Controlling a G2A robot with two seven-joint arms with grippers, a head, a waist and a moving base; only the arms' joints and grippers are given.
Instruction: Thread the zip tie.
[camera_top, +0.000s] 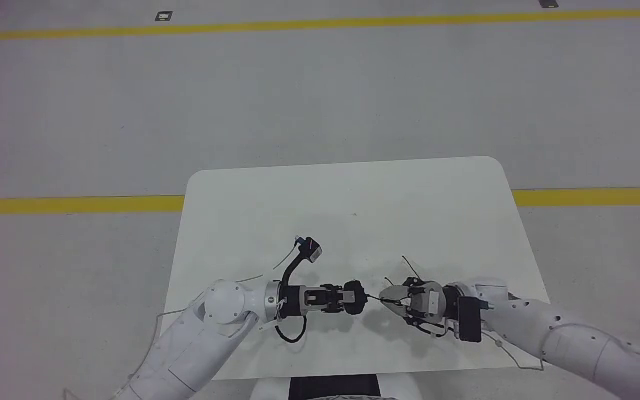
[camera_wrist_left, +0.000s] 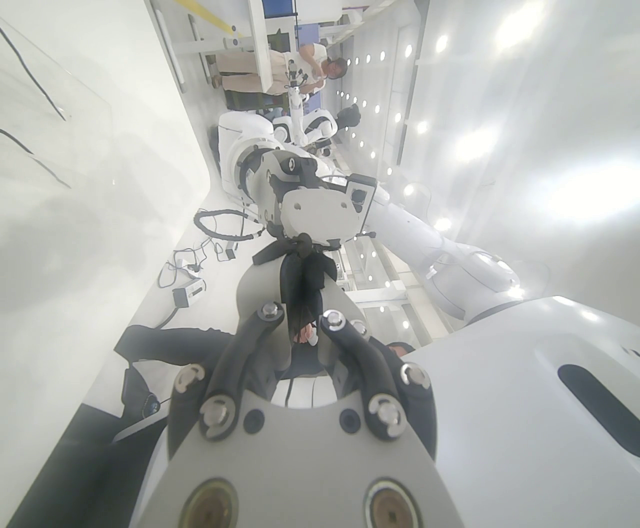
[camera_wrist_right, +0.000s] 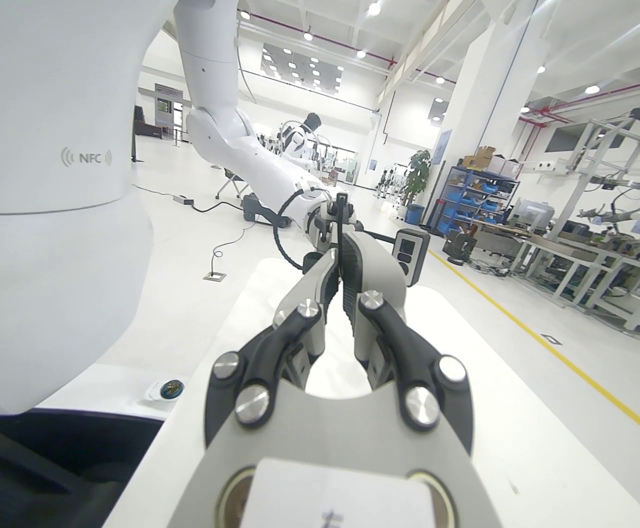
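Gripped the zip tie (camera_wrist_right: 341, 216) in the right end effector (camera_wrist_right: 341, 252), fingers clamped on the strap just under its head. Pinched the tie's other end in the left end effector (camera_wrist_left: 301, 272), fingers pressed together. Faced tip to tip, nearly touching, over the surface (camera_top: 350, 200) close to its near edge, about midway along. Lay loose on the surface beside the right arm: thin black spare ties (camera_top: 410, 266).

Zip tie (camera_wrist_right: 341, 216) lower strap hidden between pads of right gripper (camera_wrist_right: 341, 256) (head pokes clear); top view, too thin to trace.
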